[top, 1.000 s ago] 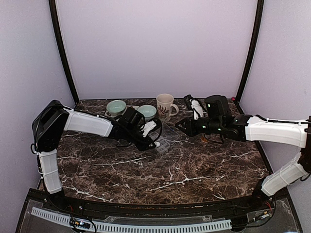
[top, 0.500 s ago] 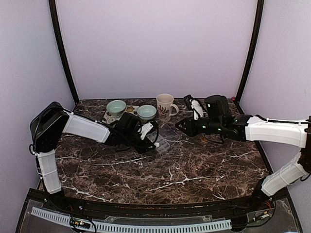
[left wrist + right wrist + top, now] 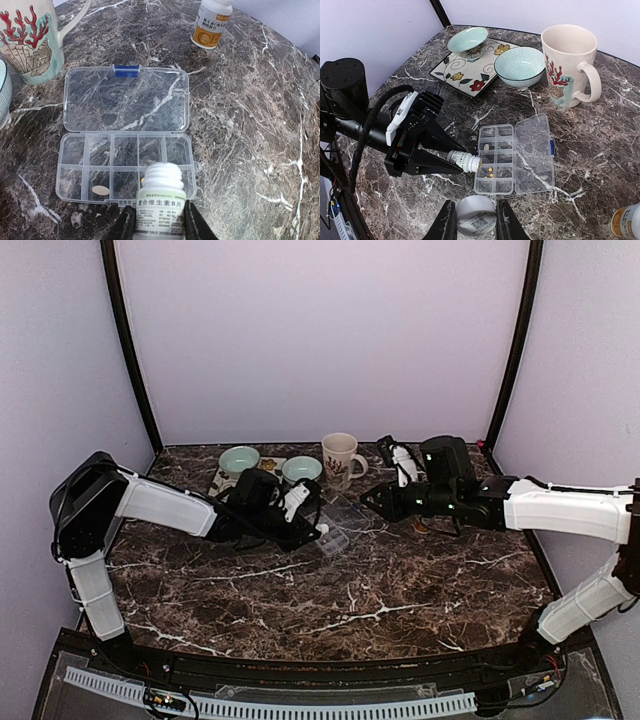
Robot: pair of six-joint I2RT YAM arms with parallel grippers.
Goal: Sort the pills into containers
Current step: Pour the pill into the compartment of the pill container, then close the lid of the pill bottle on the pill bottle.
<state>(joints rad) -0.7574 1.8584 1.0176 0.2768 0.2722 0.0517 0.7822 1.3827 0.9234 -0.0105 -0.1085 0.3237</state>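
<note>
Left tool (image 3: 160,222) grips white bottle (image 3: 161,195), mouth over open containers (image 3: 125,100); pills (image 3: 491,173) inside.

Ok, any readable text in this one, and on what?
"复合维生素B片": label of the bottle held in the left gripper.
Small print above it: too small to read.
Second bottle, orange label: blurred, unreadable.
Cap in the right gripper: marks unreadable.
Mug: pattern only, no text.

Both our arms extend inward, low over the worktop (image 3: 350,600). The left gripper (image 3: 159,222) clamps a white bottle (image 3: 160,197); the right gripper (image 3: 474,215) clamps a round white piece (image 3: 474,222).
</note>
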